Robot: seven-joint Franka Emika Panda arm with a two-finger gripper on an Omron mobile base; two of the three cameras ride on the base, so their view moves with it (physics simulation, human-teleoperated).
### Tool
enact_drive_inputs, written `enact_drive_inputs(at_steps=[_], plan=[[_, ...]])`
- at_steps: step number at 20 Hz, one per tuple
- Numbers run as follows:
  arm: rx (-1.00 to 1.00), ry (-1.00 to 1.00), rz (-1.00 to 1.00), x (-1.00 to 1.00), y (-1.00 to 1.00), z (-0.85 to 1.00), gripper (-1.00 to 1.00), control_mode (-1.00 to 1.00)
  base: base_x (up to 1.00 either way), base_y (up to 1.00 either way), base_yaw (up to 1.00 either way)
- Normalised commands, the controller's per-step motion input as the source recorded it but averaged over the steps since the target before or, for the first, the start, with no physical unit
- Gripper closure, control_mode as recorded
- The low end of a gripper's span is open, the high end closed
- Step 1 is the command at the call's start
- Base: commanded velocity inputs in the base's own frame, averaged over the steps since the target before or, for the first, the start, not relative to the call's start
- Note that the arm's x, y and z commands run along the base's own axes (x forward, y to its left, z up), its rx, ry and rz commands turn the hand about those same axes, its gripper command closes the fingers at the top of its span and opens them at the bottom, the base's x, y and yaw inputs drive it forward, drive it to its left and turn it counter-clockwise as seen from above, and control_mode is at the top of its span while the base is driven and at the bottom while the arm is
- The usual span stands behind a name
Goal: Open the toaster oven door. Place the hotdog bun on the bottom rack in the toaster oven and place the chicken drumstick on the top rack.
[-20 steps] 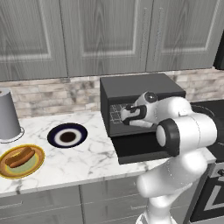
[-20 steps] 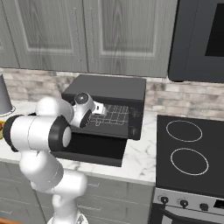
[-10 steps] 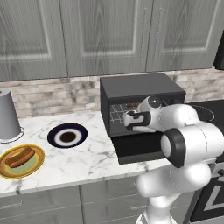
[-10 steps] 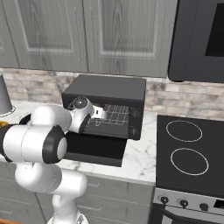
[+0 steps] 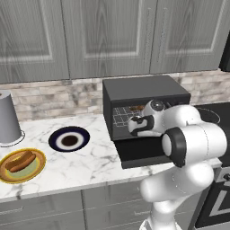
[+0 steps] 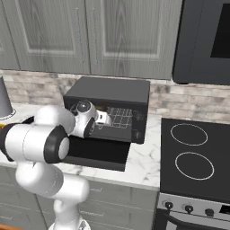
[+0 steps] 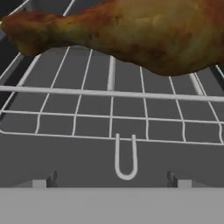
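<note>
brown meat: the chicken drumstick (image 7: 131,33) now lies on the top rack (image 7: 109,94), with silver wires under it. a moment ago the arm was reaching in higher and deeper; now it sits lower, close to the open front.
black box: the toaster oven (image 5: 143,96) stands at the back of the tabletop (image 5: 90,164). the toaster oven door (image 5: 143,152) hangs down flat in front, so it is already open.
tool: the tool (image 5: 134,125) is at the mouth of the oven, just in front of the racks. i cannot tell if it is open or closed, and nothing is seen between its tips.
what it means: the drumstick part looks done, i think. the arm may need to come out next.
bun: the hotdog bun (image 5: 20,161) is on a yellow plate (image 5: 36,173) at the left end of the tabletop, well apart from the oven. it has not gone in yet.
bottom rack: the bottom rack (image 7: 127,127) has only wires on it, so it is ready for the bun.
empty dish: a dark blue plate (image 5: 69,139) sits between the bun and the oven.
tabletop: white marble with grey lines. a grey paper towel roll stands at the far left.
room: grey cupboards (image 5: 108,36) hang above a stone wall. a black stovetop (image 6: 193,157) with rings is on the right of the oven.
</note>
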Motion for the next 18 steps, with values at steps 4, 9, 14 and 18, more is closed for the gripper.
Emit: enact_drive_inputs(at_steps=[4, 9, 14, 18], plan=[[0.0, 0.0, 0.0, 0.01, -0.14, -0.37, -1.0, -1.0, 0.0, 0.0, 0.0], [-0.01, 0.0, 0.0, 0.44, 0.0, -0.26, -1.0, -1.0, 0.0, 0.0, 0.0], [0.0, 0.0, 0.0, 0.3, 0.0, -0.23, -1.0, -1.0, 0.0, 0.0, 0.0], [0.0, 0.0, 0.0, 0.17, 0.0, -0.24, -1.0, -1.0, 0.0, 0.0, 0.0]])
